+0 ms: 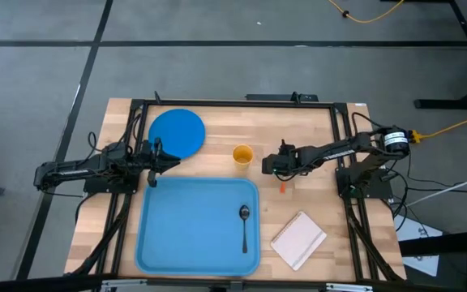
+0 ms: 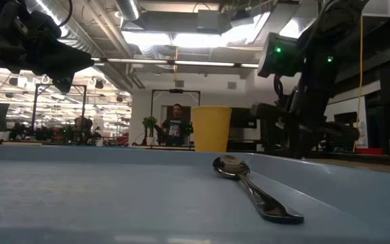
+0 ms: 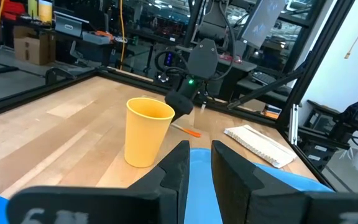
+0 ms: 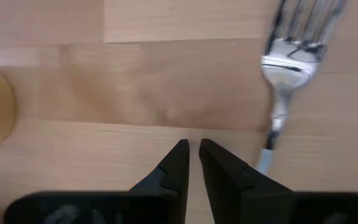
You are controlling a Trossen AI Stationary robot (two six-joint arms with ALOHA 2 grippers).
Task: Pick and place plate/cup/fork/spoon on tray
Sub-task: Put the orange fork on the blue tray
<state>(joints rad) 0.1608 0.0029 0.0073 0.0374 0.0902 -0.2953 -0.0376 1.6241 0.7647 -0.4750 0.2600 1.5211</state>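
The right end effector (image 1: pixel 271 165) hangs over the wooden worktop (image 1: pixel 314 142) just beside the silver-tined, orange-tipped fork (image 4: pixel 291 62), its fingers nearly together and holding nothing. The left end effector (image 1: pixel 169 157), narrowly parted and empty, sits between the round dark-blue plate (image 1: pixel 177 131) and the light-blue rectangular tray (image 1: pixel 197 223). The dark spoon (image 1: pixel 245 227) lies in the tray; the small orange-yellow cup (image 1: pixel 243 155) stands upright beyond its far rim.
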